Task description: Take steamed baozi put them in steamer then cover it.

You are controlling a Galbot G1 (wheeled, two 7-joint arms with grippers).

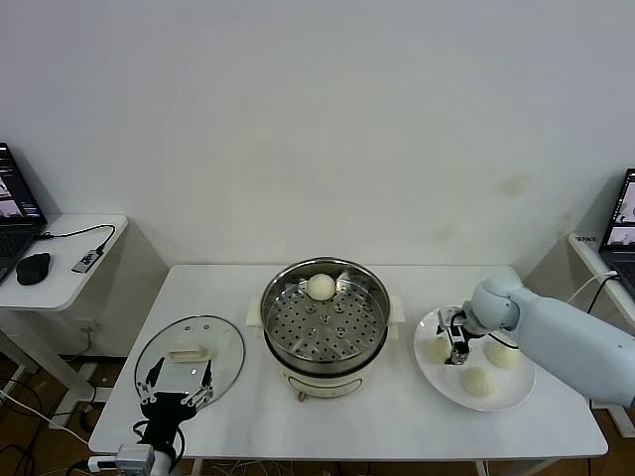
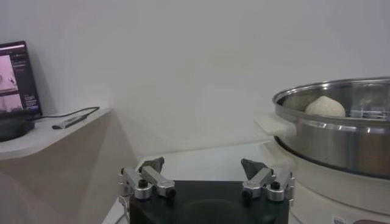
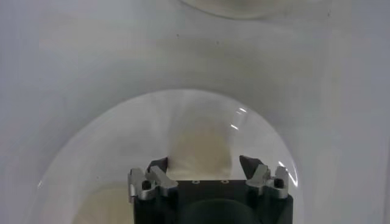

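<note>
Sitting between the right pincer's [image 3: 204, 169] open fingers, a baozi [image 3: 200, 149] (on its plate [image 1: 516, 394]) is not yet gripped.

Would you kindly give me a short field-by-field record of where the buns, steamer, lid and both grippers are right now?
steamer: steamer at table centre, uncovered
bun in steamer: one baozi on the perforated tray, toward the far side
plate: white plate to the steamer's right, holding three buns
right gripper: right gripper down on the plate, fingers on either side of the leftmost bun
left gripper: left gripper open, over the near edge of the glass lid
lid: flat on the table, left of the steamer
</note>
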